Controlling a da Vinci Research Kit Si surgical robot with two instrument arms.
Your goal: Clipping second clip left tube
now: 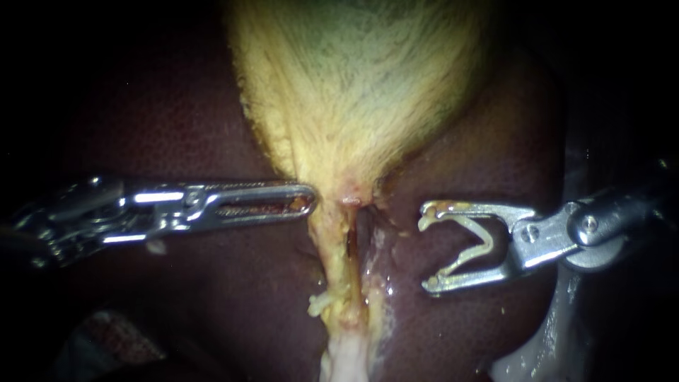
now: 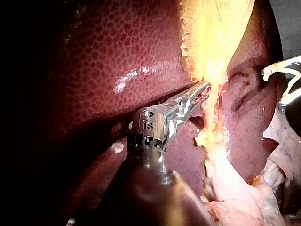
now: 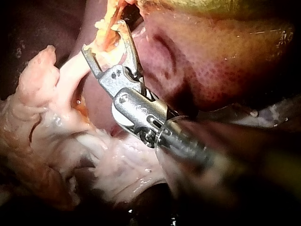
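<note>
— What is the endoscope showing?
— The left instrument (image 1: 310, 201) is lying level over the liver (image 1: 177, 127). Its jaws are pressing together, and the tip is gripping the edge of the narrow neck of the gallbladder (image 1: 353, 85). The left tube (image 1: 336, 262) is running down from that neck, with a pale lump (image 1: 318, 304) sticking out of its side lower down. The right instrument (image 1: 426, 250) is hovering off to the side of the left tube, not touching it. Its jaws are standing wide and carrying an open clip (image 1: 485, 241) between them.
— And the left wrist camera?
— The closed jaws are gripping with their tip the yellow tissue where the gallbladder is narrowing into the left tube.
— The right wrist?
— The wide jaws are pointing at the left tube, but I cannot tell whether they are touching it.
</note>
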